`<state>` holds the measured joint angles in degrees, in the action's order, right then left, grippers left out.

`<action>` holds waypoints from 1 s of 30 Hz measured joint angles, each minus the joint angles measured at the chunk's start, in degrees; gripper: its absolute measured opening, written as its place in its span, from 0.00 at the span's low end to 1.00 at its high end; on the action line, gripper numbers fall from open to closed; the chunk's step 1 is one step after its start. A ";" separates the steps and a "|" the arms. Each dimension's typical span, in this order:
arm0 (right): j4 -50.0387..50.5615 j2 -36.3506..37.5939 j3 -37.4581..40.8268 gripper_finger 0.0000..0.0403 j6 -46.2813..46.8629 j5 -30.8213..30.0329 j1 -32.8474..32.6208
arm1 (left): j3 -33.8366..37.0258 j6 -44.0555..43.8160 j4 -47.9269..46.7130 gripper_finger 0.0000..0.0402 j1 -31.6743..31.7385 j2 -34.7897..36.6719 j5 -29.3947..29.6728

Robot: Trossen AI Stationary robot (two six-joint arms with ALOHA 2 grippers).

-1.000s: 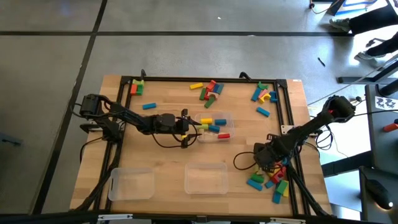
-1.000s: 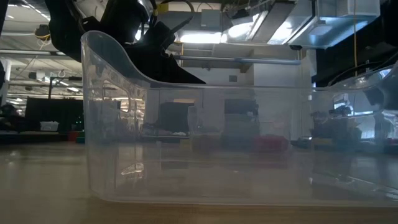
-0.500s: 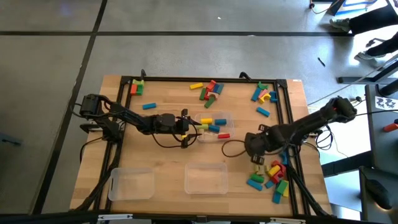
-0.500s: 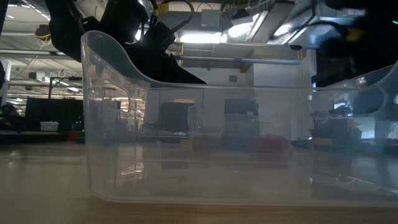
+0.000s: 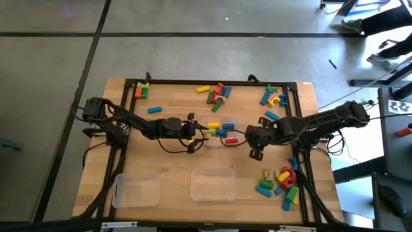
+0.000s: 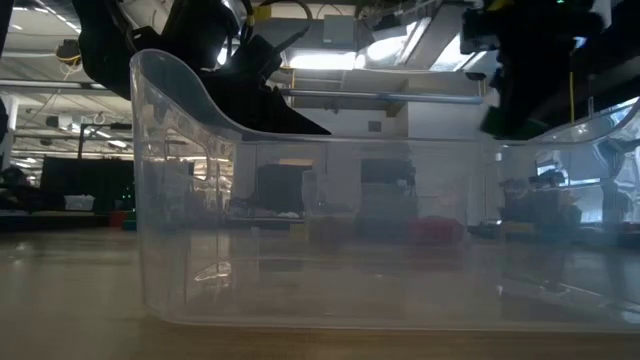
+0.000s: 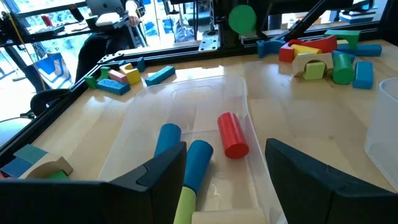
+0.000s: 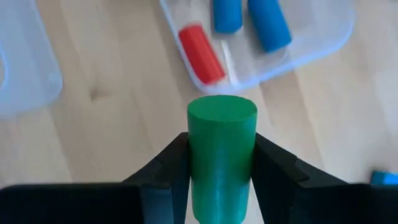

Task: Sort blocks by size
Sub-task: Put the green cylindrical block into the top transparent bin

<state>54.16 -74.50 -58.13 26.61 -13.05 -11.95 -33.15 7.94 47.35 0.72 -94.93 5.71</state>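
A clear tray point(image 5: 222, 129) at the table's middle holds blue point(image 7: 198, 163), red point(image 7: 232, 134) and yellow blocks. My left gripper point(image 5: 193, 129) is open and empty at that tray's left end; its fingers point(image 7: 155, 174) stand over the tray's end. My right gripper point(image 5: 252, 137) is shut on a green cylinder block point(image 8: 222, 149) just right of the tray, above the table. The cylinder's round end also shows in the left wrist view point(image 7: 242, 18). Loose blocks lie in piles at the far middle point(image 5: 216, 93), far right point(image 5: 273, 100), far left point(image 5: 141, 90) and near right point(image 5: 280, 183). My right gripper pinches the green cylinder's round side point(image 8: 193, 162) between its two fingers. The cylinder lies along the fingers, its flat end point(image 8: 222, 114) pointing forward, toward the tray. It is lifted clear of the table.
Two more clear trays point(image 5: 135, 191) point(image 5: 213, 184) stand at the near edge, with nothing in them. A black frame point(image 5: 297, 122) runs around the table top. A single blue block point(image 5: 154, 110) lies left of the middle. Bare wood lies between the trays.
My right gripper has gone from the near-right pile toward the table's far and left, up to the middle tray's right end, carrying the green cylinder clear of the table. My left gripper has kept still.
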 joint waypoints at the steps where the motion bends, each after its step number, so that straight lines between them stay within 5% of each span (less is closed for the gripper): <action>1: -1.02 0.00 0.00 0.33 -0.77 -0.45 0.48 | 0.00 -0.02 0.01 0.53 0.01 -0.01 -0.01; 9: -9.84 0.00 0.00 0.33 -7.03 -3.67 3.88 | 0.00 -0.02 -0.02 0.53 -0.01 -0.01 0.00; 30: -20.81 -8.79 0.04 0.34 -16.76 -0.40 9.14 | -0.04 0.00 -0.17 0.53 -0.01 -0.07 -0.02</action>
<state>33.35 -83.29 -58.08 9.85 -13.45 -2.81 -33.19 7.94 47.18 0.71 -95.00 5.69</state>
